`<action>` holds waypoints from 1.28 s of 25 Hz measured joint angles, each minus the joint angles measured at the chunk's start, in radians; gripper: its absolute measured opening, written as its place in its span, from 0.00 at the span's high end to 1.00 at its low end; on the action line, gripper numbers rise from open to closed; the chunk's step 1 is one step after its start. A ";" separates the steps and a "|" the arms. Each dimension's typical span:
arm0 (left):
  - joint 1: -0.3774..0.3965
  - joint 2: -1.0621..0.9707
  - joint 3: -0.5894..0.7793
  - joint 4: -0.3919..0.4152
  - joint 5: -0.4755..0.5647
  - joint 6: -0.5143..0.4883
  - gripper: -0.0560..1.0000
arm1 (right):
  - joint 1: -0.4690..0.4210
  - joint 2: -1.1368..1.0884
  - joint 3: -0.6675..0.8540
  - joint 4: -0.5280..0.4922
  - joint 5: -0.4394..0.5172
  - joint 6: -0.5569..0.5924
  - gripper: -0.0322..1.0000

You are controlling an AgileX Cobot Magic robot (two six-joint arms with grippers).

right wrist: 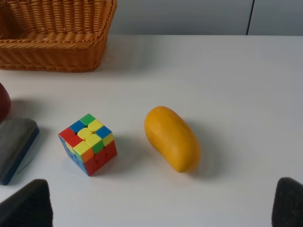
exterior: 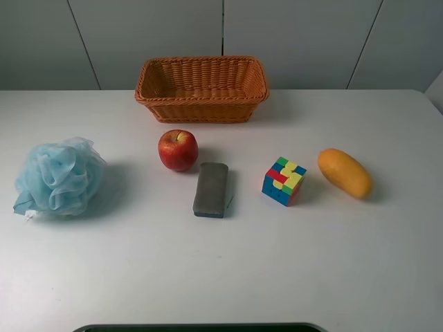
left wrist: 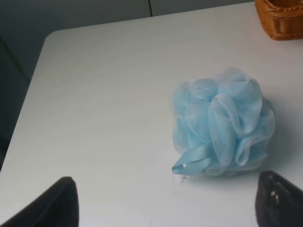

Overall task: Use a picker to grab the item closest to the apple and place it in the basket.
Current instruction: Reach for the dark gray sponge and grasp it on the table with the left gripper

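On desk (exterior: 221, 277), high view: block (exterior: 211, 189) lies just beside apple (exterior: 178, 150) and looks nearest to it, so I take it as the pick. Cube (exterior: 284, 181), mango (exterior: 344, 173) and puff (exterior: 61, 176) sit farther off. Basket (exterior: 201, 109) stands behind apple with nothing in it. No arm shows.
Left wrist view: left gripper (left wrist: 165, 203) spread wide, nothing held, faces puff, apart from it.
Right wrist view: right gripper (right wrist: 156, 203) spread wide, nothing held, faces cube and mango. Block sits at frame edge; this arm looks better placed to reach it.
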 joint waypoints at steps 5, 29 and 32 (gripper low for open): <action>0.000 0.000 0.000 0.000 0.000 0.000 0.27 | 0.000 0.000 0.000 0.000 0.000 0.000 0.29; 0.000 0.544 -0.361 0.018 0.126 -0.066 0.26 | 0.000 0.000 0.000 0.000 0.000 0.000 0.29; -0.028 0.708 -0.409 0.000 0.118 -0.102 0.26 | 0.000 0.000 0.000 0.000 0.000 0.000 0.29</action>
